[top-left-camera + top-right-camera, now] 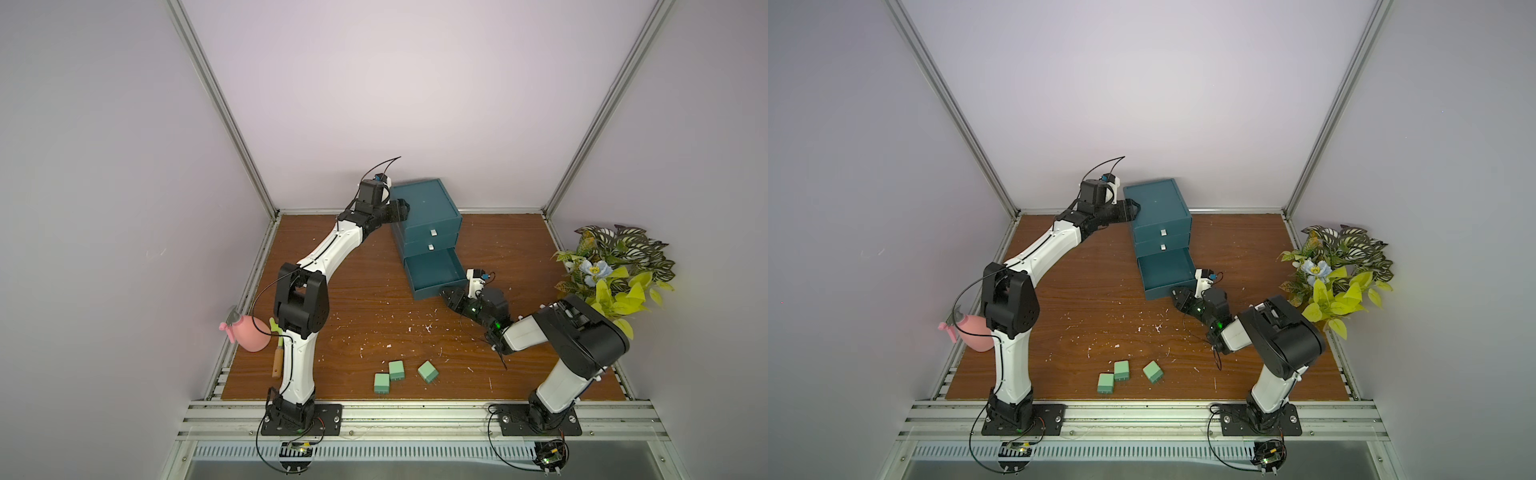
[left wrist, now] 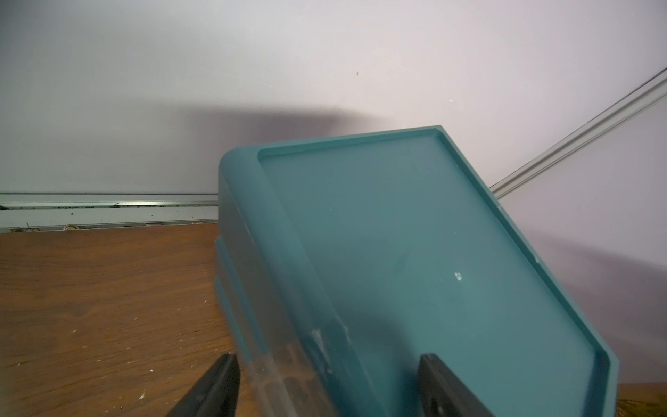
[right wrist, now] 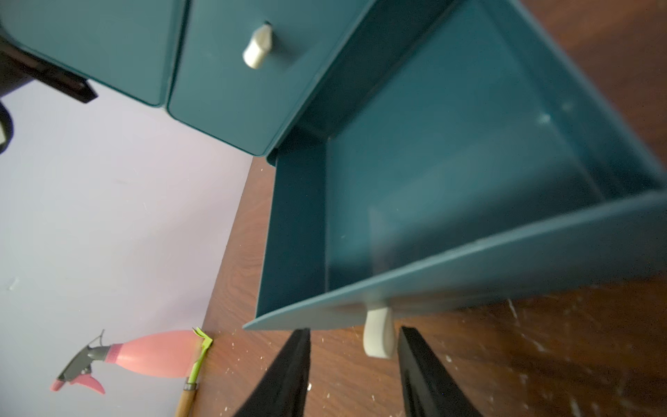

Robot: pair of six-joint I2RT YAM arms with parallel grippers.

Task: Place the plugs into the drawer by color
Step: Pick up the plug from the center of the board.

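Right now your three mint green plugs [image 1: 397, 370] lie loose on the wood-grain tabletop [image 1: 353, 291] near its front edge, two close together and the third just beside them, all well apart from the dark teal cabinet [image 1: 424, 208] at the back. The bottom drawer [image 1: 434, 272] stands pulled out and looks empty; the two upper drawers [image 1: 415, 230] are shut, and no plugs of another colour show. Your right gripper [image 3: 355, 332] sits at the drawer front with its jaws parted on either side of the white pull tab [image 3: 377, 335], holding nothing. Your left gripper [image 2: 328, 357] is part open, astride the cabinet's top side edge; whether it presses there you cannot tell. Expect the plugs to be light, hard and fairly slick, so take each across its flat sides, mid-body, away from the prong end. The tabletop is flat and flecked with white crumbs. Lilac walls close in the cell; a pink spray bottle [image 1: 249, 334] stands at the left edge and an artificial plant [image 1: 615, 270] at the right, both likely clear of your path.
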